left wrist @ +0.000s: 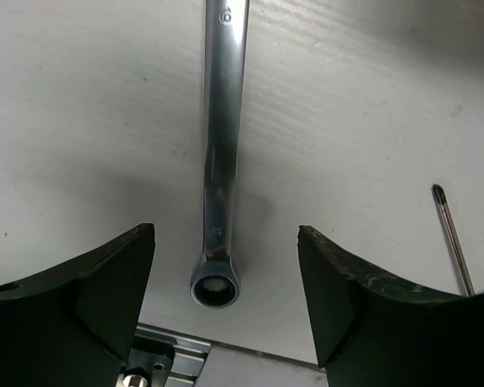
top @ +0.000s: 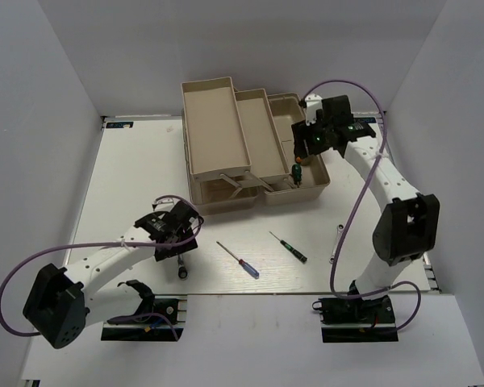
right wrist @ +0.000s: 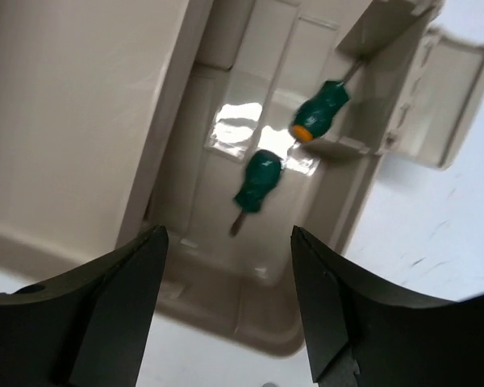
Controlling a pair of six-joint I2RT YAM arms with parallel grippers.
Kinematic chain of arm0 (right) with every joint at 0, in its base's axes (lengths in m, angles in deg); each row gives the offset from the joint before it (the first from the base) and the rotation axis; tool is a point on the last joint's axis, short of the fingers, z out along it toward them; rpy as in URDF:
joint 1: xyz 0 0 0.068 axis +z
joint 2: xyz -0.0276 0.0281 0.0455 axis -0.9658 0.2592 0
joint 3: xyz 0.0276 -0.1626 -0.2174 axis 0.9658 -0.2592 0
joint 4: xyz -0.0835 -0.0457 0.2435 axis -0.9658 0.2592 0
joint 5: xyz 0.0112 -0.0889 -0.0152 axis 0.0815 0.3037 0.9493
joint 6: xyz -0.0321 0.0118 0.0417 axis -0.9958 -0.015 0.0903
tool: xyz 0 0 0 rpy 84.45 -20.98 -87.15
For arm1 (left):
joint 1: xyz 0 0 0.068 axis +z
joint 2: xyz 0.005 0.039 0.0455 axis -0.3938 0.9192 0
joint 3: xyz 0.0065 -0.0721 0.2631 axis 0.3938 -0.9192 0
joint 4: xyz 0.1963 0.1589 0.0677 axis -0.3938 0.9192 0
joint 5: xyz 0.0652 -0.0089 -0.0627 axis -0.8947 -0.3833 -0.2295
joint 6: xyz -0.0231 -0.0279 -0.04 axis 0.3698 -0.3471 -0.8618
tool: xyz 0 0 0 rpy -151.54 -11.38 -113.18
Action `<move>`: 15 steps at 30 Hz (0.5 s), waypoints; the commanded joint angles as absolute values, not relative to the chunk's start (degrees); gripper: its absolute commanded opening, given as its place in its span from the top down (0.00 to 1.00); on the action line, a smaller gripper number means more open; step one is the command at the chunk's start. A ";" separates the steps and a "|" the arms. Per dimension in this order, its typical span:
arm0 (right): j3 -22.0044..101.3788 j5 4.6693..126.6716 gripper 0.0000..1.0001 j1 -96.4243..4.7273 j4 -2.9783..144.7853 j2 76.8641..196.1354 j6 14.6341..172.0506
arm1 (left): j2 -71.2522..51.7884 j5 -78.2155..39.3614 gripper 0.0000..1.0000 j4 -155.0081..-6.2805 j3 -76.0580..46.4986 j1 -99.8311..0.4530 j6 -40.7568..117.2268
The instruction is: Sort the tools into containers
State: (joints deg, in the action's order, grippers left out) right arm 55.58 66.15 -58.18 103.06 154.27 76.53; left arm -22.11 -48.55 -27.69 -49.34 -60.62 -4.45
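Observation:
A long silver wrench (left wrist: 218, 161) lies on the white table, its ring end (left wrist: 215, 288) between my left gripper's (left wrist: 226, 234) open jaws; it also shows in the top view (top: 182, 271), just below that gripper (top: 180, 246). My right gripper (right wrist: 227, 234) is open and empty above the toolbox's right compartment (right wrist: 226, 266), where two green-handled screwdrivers lie: a short one (right wrist: 258, 181) and one with an orange end (right wrist: 319, 109). In the top view that gripper (top: 306, 149) hovers over the toolbox (top: 319, 189). A thin red-and-blue screwdriver (top: 238, 260) lies on the table.
Two beige trays (top: 214, 121) (top: 258, 129) stand raised at the toolbox's left. A thin dark-handled screwdriver (top: 288, 247) and a short silver wrench (top: 336, 242) lie on the table at the front right. A screwdriver shaft (left wrist: 453, 242) shows right of my left fingers.

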 commanded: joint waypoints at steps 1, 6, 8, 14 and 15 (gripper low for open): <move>49.95 59.43 0.31 -59.24 102.57 147.62 78.35 | -20.98 -50.54 0.18 -32.30 -49.68 -58.44 -0.03; 41.75 57.06 0.31 -61.17 101.77 142.18 78.97 | -16.51 -49.40 0.24 -38.18 -50.83 -54.67 5.69; 39.48 56.70 0.31 -61.44 102.12 141.12 79.06 | -13.27 -48.00 0.27 -39.86 -50.83 -53.61 6.83; 37.53 56.00 0.31 -63.90 102.65 139.71 79.76 | -7.10 -46.06 0.36 -44.17 -50.30 -50.18 9.82; 37.44 55.91 0.31 -64.16 102.74 139.45 79.76 | -7.09 -45.36 0.38 -44.18 -50.30 -50.17 10.35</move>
